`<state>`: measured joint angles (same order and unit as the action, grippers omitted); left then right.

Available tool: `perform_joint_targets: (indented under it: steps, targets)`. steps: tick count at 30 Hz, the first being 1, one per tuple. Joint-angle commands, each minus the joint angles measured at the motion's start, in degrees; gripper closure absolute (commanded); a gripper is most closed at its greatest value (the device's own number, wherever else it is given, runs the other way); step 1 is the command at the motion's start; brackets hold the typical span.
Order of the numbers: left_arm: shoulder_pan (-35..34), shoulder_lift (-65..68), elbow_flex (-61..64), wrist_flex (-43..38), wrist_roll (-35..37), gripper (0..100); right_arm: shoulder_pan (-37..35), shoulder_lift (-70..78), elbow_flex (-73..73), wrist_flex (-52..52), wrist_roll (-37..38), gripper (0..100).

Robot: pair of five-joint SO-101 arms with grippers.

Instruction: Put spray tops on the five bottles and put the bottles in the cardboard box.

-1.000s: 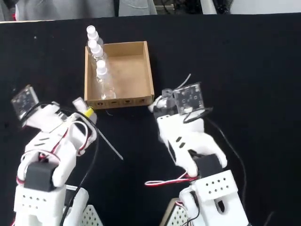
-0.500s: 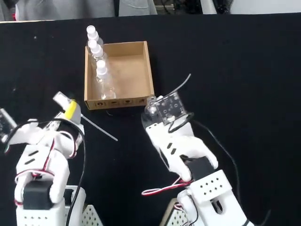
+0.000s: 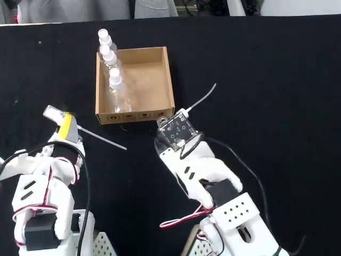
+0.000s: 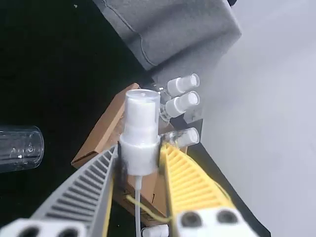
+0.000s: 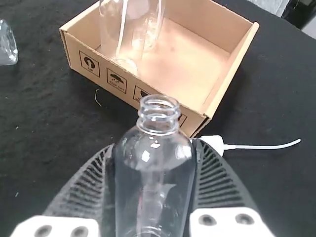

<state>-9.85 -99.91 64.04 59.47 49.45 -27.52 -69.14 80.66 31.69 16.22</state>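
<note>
My left gripper (image 4: 140, 150) is shut on a white spray top (image 4: 140, 129), held above the table left of the cardboard box's front (image 3: 59, 120); its dip tube (image 3: 104, 140) slants toward the right arm. My right gripper (image 5: 154, 149) is shut on an open clear bottle (image 5: 152, 168), upright just in front of the box's near right corner (image 3: 162, 124). The cardboard box (image 3: 169, 80) holds three capped bottles (image 3: 114, 80) along its left wall. Another spray top (image 5: 217, 144) lies on the table to the right of the box.
A clear uncapped bottle (image 4: 17, 148) lies on the black cloth left of the box, seen again in the right wrist view (image 5: 5, 44). The loose spray top's long tube (image 3: 202, 98) angles away from the box. The box's right half (image 5: 197, 49) is bare cardboard.
The left arm swung left and back with the spray top in its gripper. The right arm shifted left with the bottle, toward the box's front right corner, uncovering the loose spray top.
</note>
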Motion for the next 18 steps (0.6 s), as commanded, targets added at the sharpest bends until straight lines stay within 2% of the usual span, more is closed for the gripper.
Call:
perform_joint_targets:
  steps: [1, 10, 18]
  targets:
    - [-0.84, -0.35, -0.57, -1.58, 1.14, 97, -2.29, -1.80, 1.01, -1.67, 2.37, 91.0]
    - [-0.92, -0.35, -0.57, -1.58, 2.99, 97, -9.85, -1.80, 3.47, -1.85, 7.65, 91.0]
    - [-4.09, -0.35, 1.36, -4.13, 3.08, 97, -12.66, -1.80, 7.78, -8.97, 11.08, 91.0]
